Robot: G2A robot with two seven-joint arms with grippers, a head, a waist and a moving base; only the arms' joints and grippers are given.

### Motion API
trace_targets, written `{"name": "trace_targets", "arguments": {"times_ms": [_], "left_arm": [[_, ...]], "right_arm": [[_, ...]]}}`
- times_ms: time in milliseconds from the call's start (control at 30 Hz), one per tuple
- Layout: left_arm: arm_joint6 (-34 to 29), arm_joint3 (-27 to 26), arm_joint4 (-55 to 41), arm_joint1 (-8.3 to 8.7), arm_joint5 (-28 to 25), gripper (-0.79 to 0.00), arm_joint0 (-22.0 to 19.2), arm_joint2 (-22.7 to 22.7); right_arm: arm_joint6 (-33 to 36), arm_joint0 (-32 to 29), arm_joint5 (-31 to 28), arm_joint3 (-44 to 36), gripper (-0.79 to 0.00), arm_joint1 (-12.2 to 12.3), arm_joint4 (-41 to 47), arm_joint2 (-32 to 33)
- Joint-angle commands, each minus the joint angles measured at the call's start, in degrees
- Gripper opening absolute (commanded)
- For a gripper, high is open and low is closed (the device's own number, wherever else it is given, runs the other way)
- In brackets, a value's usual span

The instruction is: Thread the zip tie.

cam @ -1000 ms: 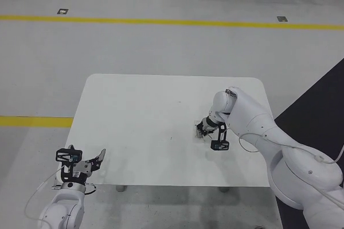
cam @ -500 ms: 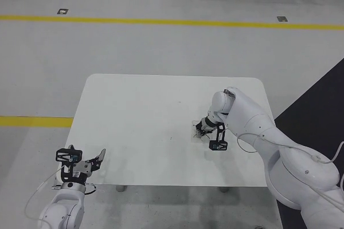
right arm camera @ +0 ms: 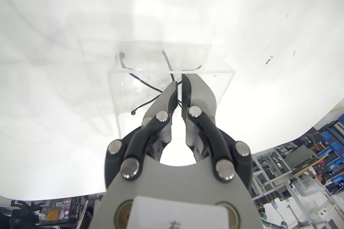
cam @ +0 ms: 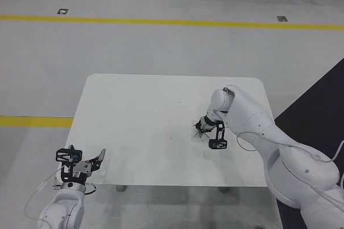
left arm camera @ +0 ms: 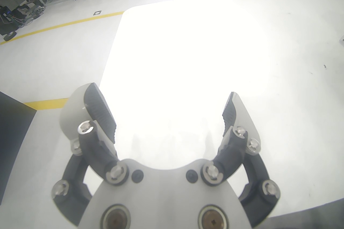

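A small clear plastic box (right arm camera: 172, 71) stands on the white table (cam: 143, 131), right of centre. Thin black zip ties (right arm camera: 145, 85) lie inside it, one with its small head (right arm camera: 133, 112) near the box's near wall. My right gripper (right arm camera: 179, 79) reaches into the box from above, its fingers shut on a black zip tie strand (right arm camera: 172, 77). The top view shows that gripper (cam: 201, 130) at the box (cam: 197, 133). My left gripper (left arm camera: 161, 104) hovers at the table's front left corner, open, nothing between its fingers (left arm camera: 98, 106); the top view also shows it (cam: 97, 156).
The table's bare white surface spreads between the two arms. A few small dark marks (right arm camera: 268, 61) dot the tabletop beside the box. A yellow floor line (cam: 172, 23) runs behind the table, and a dark panel (cam: 327, 97) stands to the right.
My right gripper has shifted slightly toward the table's far side at the box. The left arm has not moved.
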Motion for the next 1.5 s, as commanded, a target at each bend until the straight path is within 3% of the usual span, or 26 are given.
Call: {"name": "trace_targets", "arguments": {"times_ms": [0,367,433,567,700,900,933,1000,1033,1333,1467], "left_arm": [[0.0,0.0,0.0,0.0,0.0,0.0,0.0,0.0],[0.0,0.0,0.0,0.0,0.0,0.0,0.0,0.0],[0.0,0.0,0.0,0.0,0.0,0.0,0.0,0.0],[0.0,0.0,0.0,0.0,0.0,0.0,0.0,0.0],[0.0,0.0,0.0,0.0,0.0,0.0,0.0,0.0],[0.0,0.0,0.0,0.0,0.0,0.0,0.0,0.0],[0.0,0.0,0.0,0.0,0.0,0.0,0.0,0.0],[0.0,0.0,0.0,0.0,0.0,0.0,0.0,0.0],[0.0,0.0,0.0,0.0,0.0,0.0,0.0,0.0],[0.0,0.0,0.0,0.0,0.0,0.0,0.0,0.0],[0.0,0.0,0.0,0.0,0.0,0.0,0.0,0.0]], "right_arm": [[-0.23,0.22,0.31,0.27,-0.785,-0.08,0.0,0.0],[0.53,-0.04,-0.69,0.89,-0.785,-0.71,0.0,0.0],[0.53,-0.04,-0.69,0.89,-0.767,-0.71,0.0,0.0],[0.53,-0.04,-0.69,0.89,-0.653,-0.71,0.0,0.0],[0.53,-0.04,-0.69,0.89,-0.662,-0.71,0.0,0.0],[0.53,-0.04,-0.69,0.89,-0.6,-0.71,0.0,0.0],[0.53,-0.04,-0.69,0.89,-0.662,-0.71,0.0,0.0],[1.84,-0.02,-1.0,1.2,-0.662,-0.79,0.0,0.0],[1.68,0.01,-0.64,1.34,-0.785,-0.8,0.0,0.0],[-4.05,4.49,8.08,4.86,-0.785,1.42,0.0,0.0],[-6.36,5.65,11.97,5.61,-0.785,2.96,6.98,3.08]]}}
